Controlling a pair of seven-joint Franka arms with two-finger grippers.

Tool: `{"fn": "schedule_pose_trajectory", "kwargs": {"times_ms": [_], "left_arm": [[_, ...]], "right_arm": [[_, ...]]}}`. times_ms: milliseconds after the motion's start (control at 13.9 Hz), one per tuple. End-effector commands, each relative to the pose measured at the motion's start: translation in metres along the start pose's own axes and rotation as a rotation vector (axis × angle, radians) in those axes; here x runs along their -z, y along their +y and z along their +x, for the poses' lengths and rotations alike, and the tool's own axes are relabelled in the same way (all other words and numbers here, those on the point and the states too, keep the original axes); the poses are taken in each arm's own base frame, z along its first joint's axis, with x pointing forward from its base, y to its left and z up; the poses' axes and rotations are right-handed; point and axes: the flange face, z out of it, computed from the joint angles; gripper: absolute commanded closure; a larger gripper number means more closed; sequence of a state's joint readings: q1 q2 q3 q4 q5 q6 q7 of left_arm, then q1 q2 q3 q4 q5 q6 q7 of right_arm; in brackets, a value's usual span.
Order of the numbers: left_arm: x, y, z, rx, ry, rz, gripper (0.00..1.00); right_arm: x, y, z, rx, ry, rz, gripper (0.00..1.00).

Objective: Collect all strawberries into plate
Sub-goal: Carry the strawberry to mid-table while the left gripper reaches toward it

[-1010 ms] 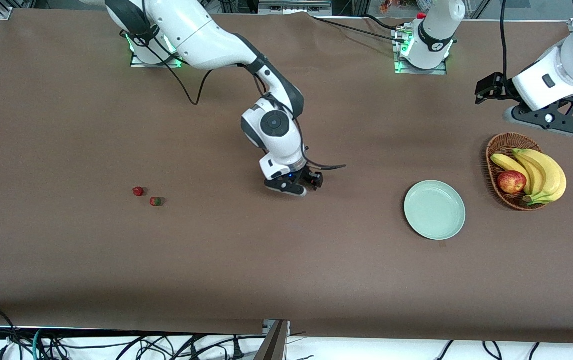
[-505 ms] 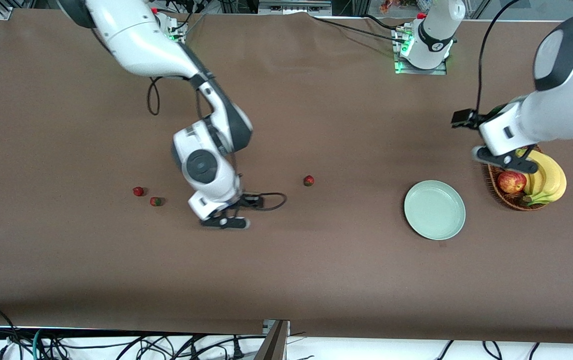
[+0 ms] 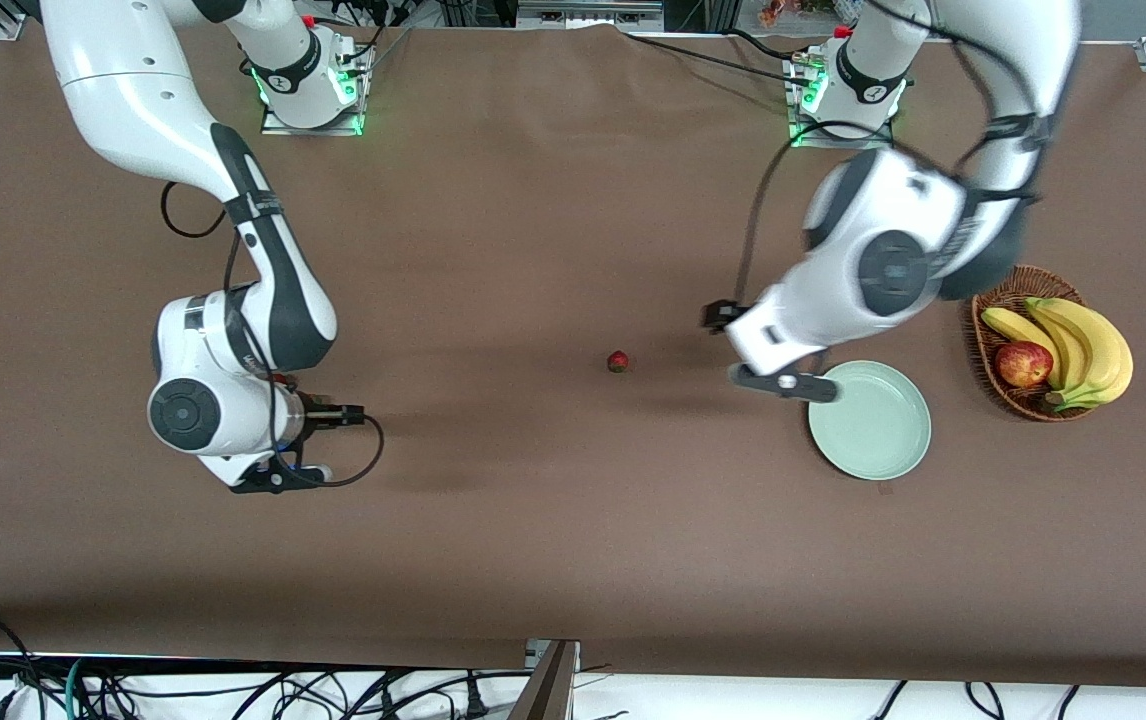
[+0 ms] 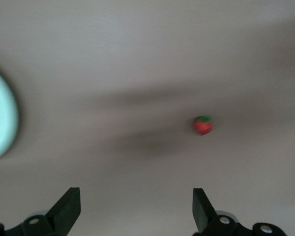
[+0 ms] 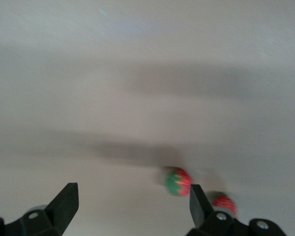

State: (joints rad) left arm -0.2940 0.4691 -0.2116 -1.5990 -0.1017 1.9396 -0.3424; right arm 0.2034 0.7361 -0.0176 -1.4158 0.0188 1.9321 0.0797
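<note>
On the matte brown table (image 3: pixel 533 520), one small red strawberry (image 3: pixel 618 361) lies apart from the smooth round mint plate (image 3: pixel 873 425). Left gripper (image 3: pixel 783 383), jaws spread, hovers by the plate's rim. Right gripper (image 5: pixel 132 209), jaws spread, hangs over two more strawberries (image 5: pixel 178 181), empty.

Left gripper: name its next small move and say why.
Probably shift the left gripper sideways from beside the plate until it is over the lone strawberry, then lower. Its fingers stand open and empty, and in the left wrist view that berry lies off-centre, ahead of one fingertip. The right gripper, open too, is over the other two strawberries.
</note>
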Motion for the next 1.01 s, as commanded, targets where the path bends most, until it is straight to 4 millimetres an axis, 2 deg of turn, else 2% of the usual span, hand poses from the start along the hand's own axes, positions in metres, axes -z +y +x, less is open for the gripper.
{"fn": "schedule_pose_trajectory", "kwargs": {"times_ms": [0, 144, 216, 361, 505, 721, 793, 866, 938], "left_arm": [[-0.056, 0.03, 0.009, 0.052, 0.05, 0.082, 0.0], [-0.111, 0.066, 0.006, 0.097, 0.092, 0.112, 0.0], [-0.131, 0.078, 0.004, 0.116, 0.114, 0.117, 0.0], [-0.148, 0.083, 0.008, 0.113, 0.153, 0.114, 0.0], [-0.17, 0.099, -0.002, 0.12, 0.145, 0.122, 0.0], [-0.194, 0.106, -0.006, 0.139, 0.15, 0.12, 0.0], [-0.201, 0.107, -0.007, 0.135, 0.143, 0.127, 0.07], [-0.201, 0.107, -0.008, 0.12, 0.152, 0.139, 0.29], [-0.199, 0.108, -0.007, 0.098, 0.168, 0.155, 0.56]], "right_arm": [[-0.007, 0.02, -0.019, 0.048, -0.035, -0.019, 0.0], [-0.023, 0.024, -0.027, 0.044, -0.049, -0.021, 0.0], [-0.029, 0.026, -0.032, 0.042, -0.03, -0.02, 0.0], [-0.043, 0.03, -0.037, 0.038, 0.006, -0.017, 0.0], [-0.05, 0.029, -0.037, 0.039, 0.024, -0.016, 0.0], [-0.059, 0.031, -0.039, 0.037, 0.049, -0.016, 0.0], [-0.06, 0.03, -0.039, 0.038, 0.055, -0.015, 0.0], [-0.063, 0.03, -0.039, 0.038, 0.061, -0.015, 0.0], [-0.066, 0.03, -0.04, 0.04, 0.069, -0.015, 0.0]]}}
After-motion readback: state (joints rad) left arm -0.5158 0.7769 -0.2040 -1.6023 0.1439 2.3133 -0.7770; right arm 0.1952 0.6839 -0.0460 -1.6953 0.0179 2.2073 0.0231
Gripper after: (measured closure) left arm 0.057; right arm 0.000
